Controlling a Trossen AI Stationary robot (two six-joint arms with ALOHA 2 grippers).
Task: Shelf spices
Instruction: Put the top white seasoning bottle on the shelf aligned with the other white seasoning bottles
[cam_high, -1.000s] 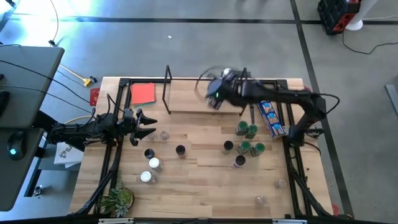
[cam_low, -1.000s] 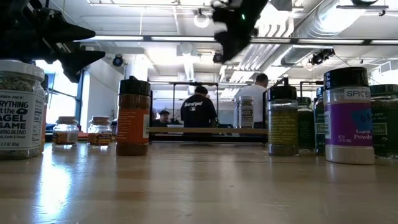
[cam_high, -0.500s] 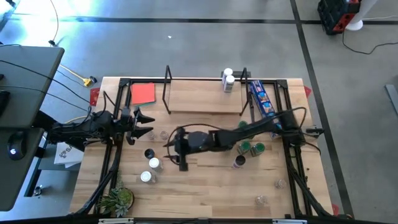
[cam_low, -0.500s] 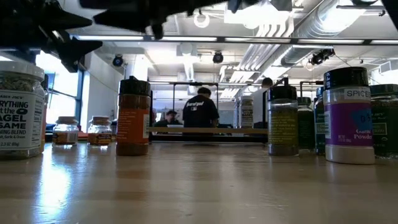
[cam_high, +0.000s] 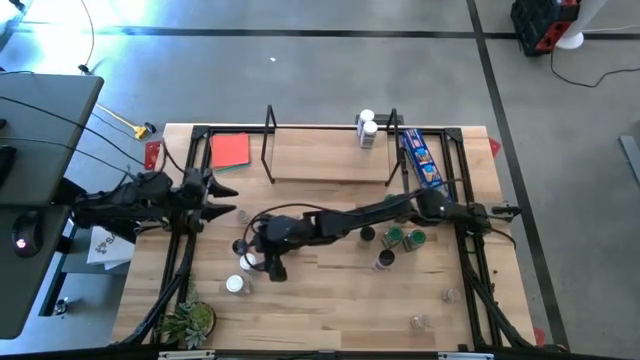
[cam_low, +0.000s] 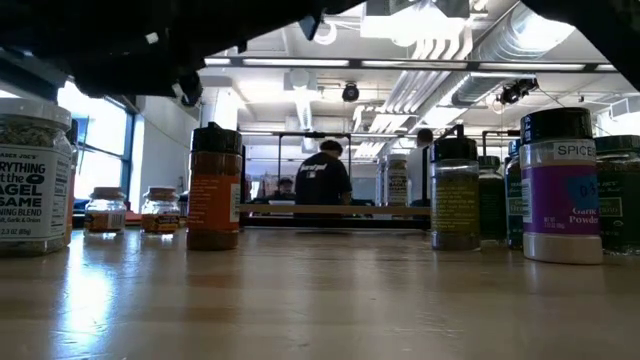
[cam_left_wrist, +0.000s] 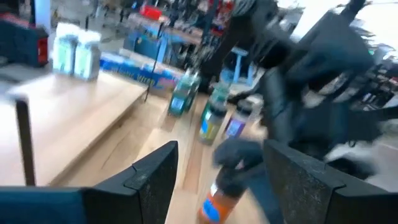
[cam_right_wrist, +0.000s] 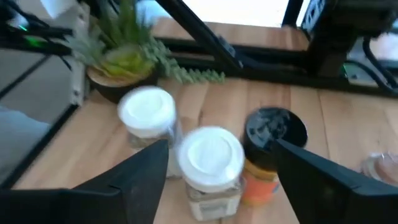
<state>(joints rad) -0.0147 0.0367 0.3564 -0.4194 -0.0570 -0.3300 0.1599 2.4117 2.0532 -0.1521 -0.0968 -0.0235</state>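
Note:
Several spice jars stand on the table. Near the left are a black-lidded orange jar (cam_right_wrist: 273, 143) and two white-lidded jars (cam_right_wrist: 211, 158) (cam_right_wrist: 146, 112). Green-lidded jars (cam_high: 404, 237) stand at the right. Two white-lidded jars (cam_high: 367, 130) stand on the far right end of the light-wood shelf (cam_high: 320, 160). My right gripper (cam_high: 262, 260) reaches across the table and is open, its fingers on either side of the nearer white-lidded jar (cam_high: 248, 262) and slightly above it, touching nothing. My left gripper (cam_high: 218, 198) waits open at the left edge, raised off the table.
A red card (cam_high: 230, 150) lies left of the shelf and a blue packet (cam_high: 420, 160) to its right. A potted plant (cam_high: 190, 322) sits at the near left corner. Clear jars (cam_high: 418, 321) stand near the right front. People stand in the room beyond.
My right gripper has left the shelf's right end, where the two white-lidded jars now stand. It has swung across the table toward the near left, coming down over the jars there. My left gripper has risen and drawn back toward the left edge.

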